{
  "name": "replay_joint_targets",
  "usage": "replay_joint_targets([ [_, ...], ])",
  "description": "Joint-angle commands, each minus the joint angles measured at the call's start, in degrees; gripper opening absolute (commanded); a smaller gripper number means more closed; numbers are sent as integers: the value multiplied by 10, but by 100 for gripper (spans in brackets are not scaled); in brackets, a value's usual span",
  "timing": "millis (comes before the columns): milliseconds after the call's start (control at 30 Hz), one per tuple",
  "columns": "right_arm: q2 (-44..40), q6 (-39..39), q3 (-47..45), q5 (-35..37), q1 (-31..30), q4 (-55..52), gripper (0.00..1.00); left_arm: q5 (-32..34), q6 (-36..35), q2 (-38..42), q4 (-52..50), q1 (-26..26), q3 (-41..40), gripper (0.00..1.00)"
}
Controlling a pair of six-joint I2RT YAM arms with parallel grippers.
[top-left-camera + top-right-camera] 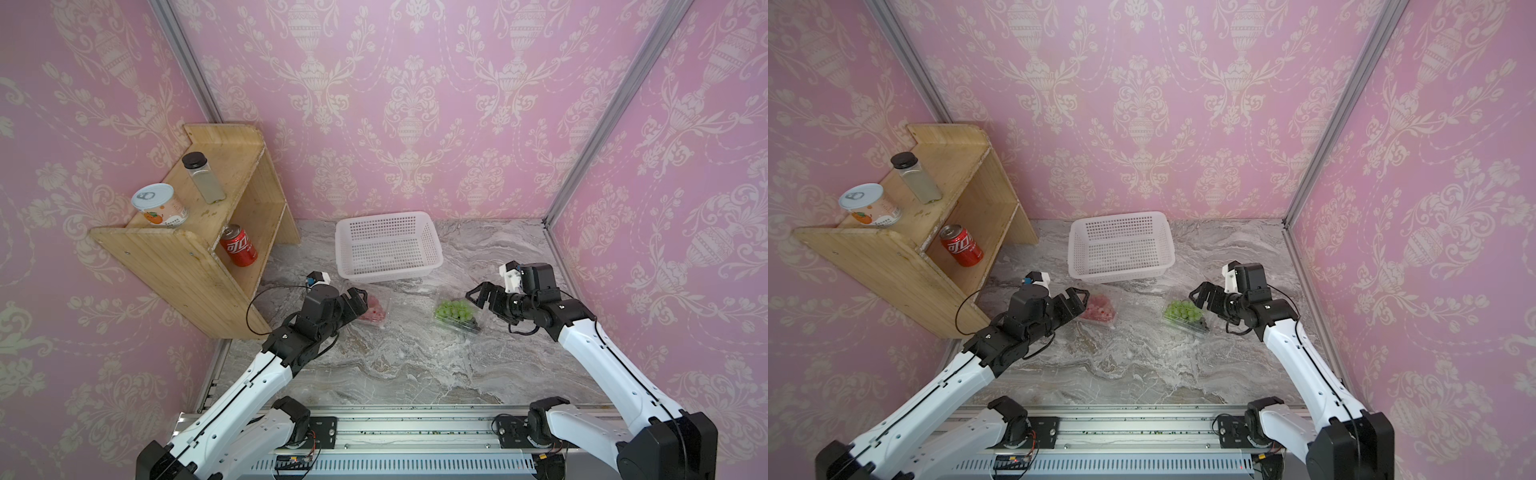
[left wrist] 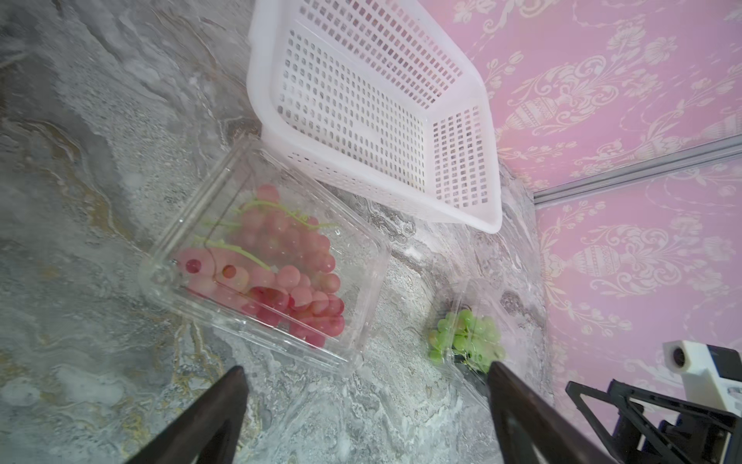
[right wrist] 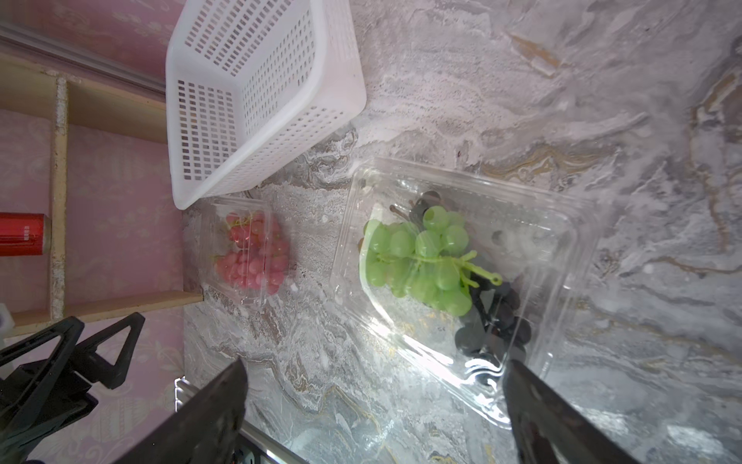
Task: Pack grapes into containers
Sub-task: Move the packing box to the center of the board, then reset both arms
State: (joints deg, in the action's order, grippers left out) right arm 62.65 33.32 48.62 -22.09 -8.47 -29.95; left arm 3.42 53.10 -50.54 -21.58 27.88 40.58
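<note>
The marble table (image 1: 395, 365) bears a basket (image 1: 432, 245), a shelf (image 1: 174, 266), a pink-grape container (image 2: 361, 257) and a green-grape container (image 3: 542, 249), apart.

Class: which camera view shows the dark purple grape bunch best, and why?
The right wrist view: the dark purple bunch is close up, lying partly under the green bunch in the clear container. Both top views show only a small dark patch. The left wrist view shows barely a sliver.
</note>
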Motion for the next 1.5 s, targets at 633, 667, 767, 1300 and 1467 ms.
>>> replay_joint_targets([
  [633, -23, -157, -124, 316, 106, 201, 100, 207, -281, -52, 106, -221, -64, 99],
  [667, -22, -157, -135, 328, 106, 215, 100, 214, -291, -61, 123, -229, -69, 99],
  [767, -19, -170, -165, 342, 106, 276, 100, 188, -322, -98, 182, -265, -80, 99],
  [1300, 152, -218, -211, 377, 106, 556, 100, 121, -435, -367, 576, -333, -128, 99],
  [1467, 189, -220, -204, 361, 106, 610, 100, 69, -442, -378, 600, -339, -131, 99],
])
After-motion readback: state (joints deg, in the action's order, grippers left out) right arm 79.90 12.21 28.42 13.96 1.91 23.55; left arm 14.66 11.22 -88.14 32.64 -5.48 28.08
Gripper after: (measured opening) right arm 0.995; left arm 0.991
